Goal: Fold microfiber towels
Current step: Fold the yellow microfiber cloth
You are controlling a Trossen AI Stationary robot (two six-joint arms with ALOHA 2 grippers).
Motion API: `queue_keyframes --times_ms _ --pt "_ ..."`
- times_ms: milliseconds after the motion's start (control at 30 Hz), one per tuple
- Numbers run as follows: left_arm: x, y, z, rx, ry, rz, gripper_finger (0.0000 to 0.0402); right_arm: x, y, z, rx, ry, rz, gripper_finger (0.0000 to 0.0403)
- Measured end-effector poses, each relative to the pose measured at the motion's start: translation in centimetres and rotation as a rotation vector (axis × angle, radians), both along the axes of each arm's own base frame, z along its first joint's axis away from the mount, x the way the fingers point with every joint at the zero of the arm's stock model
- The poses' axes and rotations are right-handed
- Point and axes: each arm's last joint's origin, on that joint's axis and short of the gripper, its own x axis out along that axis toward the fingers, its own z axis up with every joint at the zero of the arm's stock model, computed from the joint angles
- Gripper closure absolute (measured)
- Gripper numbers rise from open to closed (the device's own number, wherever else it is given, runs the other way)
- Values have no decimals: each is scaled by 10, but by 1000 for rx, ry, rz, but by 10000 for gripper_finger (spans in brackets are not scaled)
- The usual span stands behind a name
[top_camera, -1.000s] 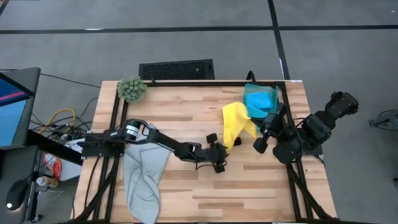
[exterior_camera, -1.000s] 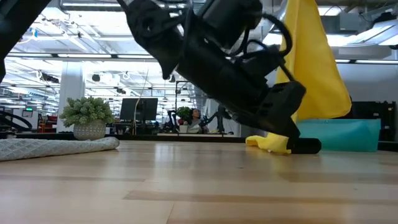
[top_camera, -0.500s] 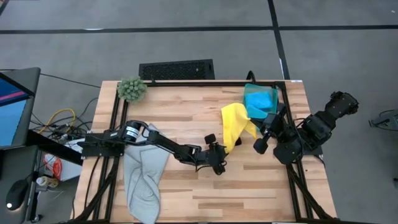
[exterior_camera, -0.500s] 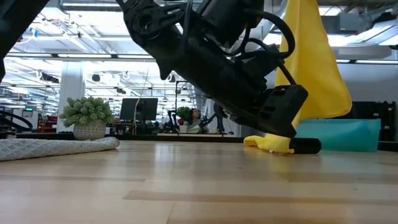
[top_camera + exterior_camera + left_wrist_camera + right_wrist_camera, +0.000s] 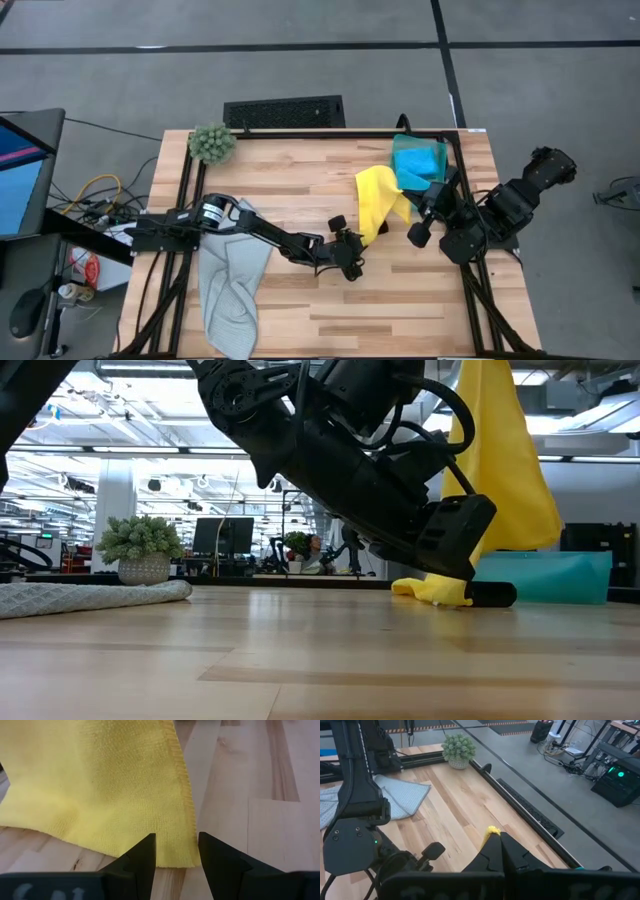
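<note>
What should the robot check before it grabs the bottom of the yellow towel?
1. Right hand shut on yellow towel: ok.
2. Towel hanging, its lower end on the wooden table: ok.
3. Left hand open: ok.
4. Towel's bottom corner lined up with the left hand's gap: ok.
5. Corner between the fingers: not ok, it lies just ahead.
6. Grey towel clear of the left hand: ok.

Grey tiled floor crossed by dark seams surrounds the wooden table; beyond its far edge, a large hall with ceiling strip lights and distant monitors.
</note>
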Motion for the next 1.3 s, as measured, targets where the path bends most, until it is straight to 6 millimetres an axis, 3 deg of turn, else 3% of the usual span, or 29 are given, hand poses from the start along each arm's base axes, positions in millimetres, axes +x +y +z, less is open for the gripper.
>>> queue_keyframes --times_ms 367,800,1133,1300 --pt "-4 -13 0 8 -5 16 259 0 0 0 3 -4 0 403" --pt "-1 -14 2 26 -20 29 259 1 1 1 14 -18 1 403" --pt "31 -43 -14 131 87 29 260 0 4 1 21 -26 16 403" --pt "32 -45 -5 163 69 117 260 -2 8 1 21 -26 38 403"
